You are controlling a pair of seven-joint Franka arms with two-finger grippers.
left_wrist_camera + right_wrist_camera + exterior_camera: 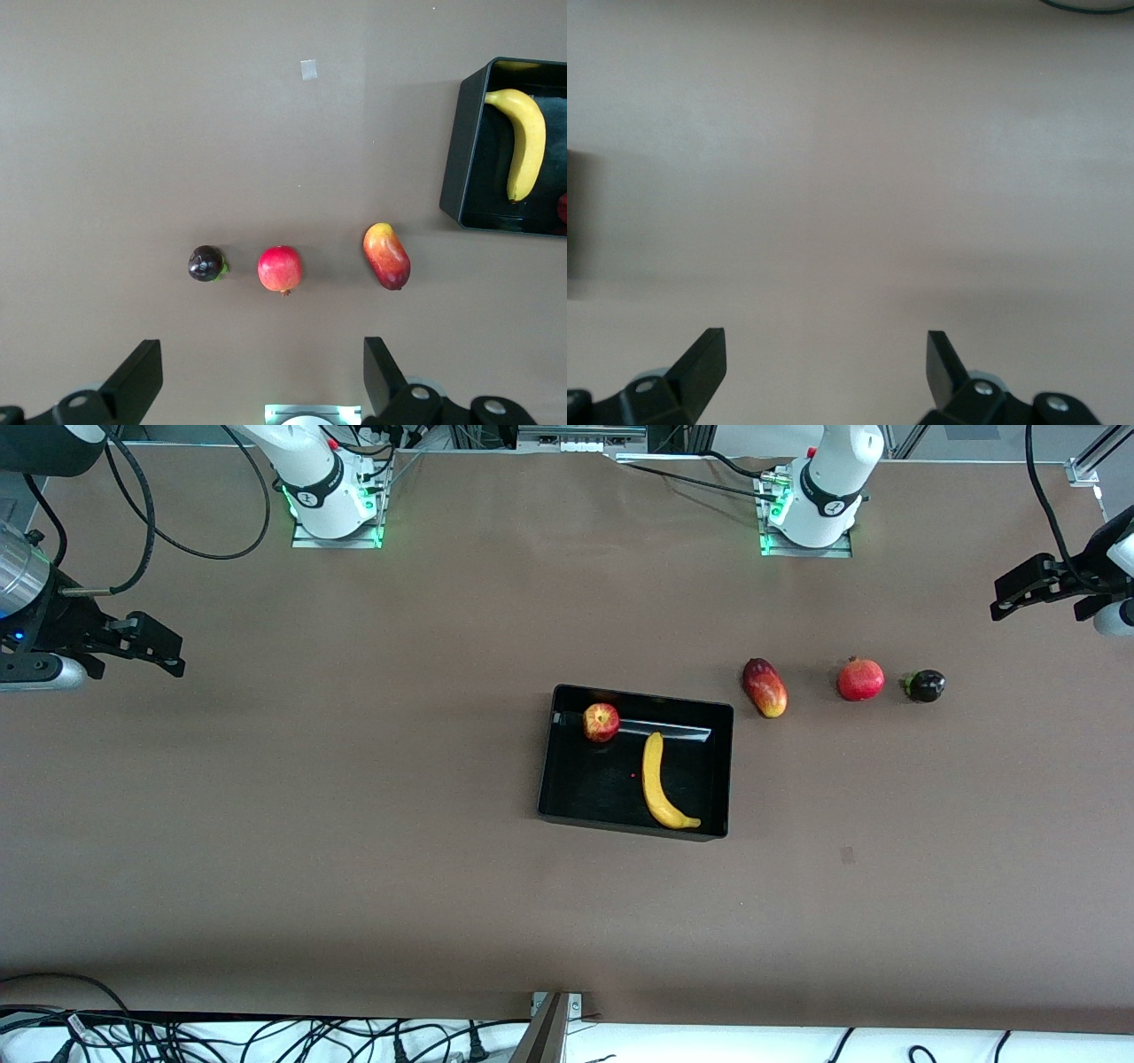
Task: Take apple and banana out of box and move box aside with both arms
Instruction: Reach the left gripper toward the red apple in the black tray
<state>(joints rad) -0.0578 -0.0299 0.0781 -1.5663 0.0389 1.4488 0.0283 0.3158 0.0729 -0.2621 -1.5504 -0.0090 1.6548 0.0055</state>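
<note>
The black tray (pixel 567 797) lies mid-table. In it are the small red-and-yellow apple (pixel 601 722) and the long yellow banana (pixel 662 783). In the left wrist view the tray (pixel 454 168) and banana (pixel 527 137) show at one edge. My left gripper (pixel 1019 593) is open and empty, up in the air over the left arm's end of the table; its gripper (pixel 263 376) shows open in the left wrist view. My right gripper (pixel 159 646) is open and empty over the right arm's end; the right wrist view (pixel 826 367) shows only bare table under it.
A red-yellow mango (pixel 765 687), a red pomegranate (pixel 860 679) and a dark purple fruit (pixel 925 685) lie in a row beside the tray toward the left arm's end; they also show in the left wrist view (pixel 386 256). A small pale mark (pixel 847 855) is on the brown table.
</note>
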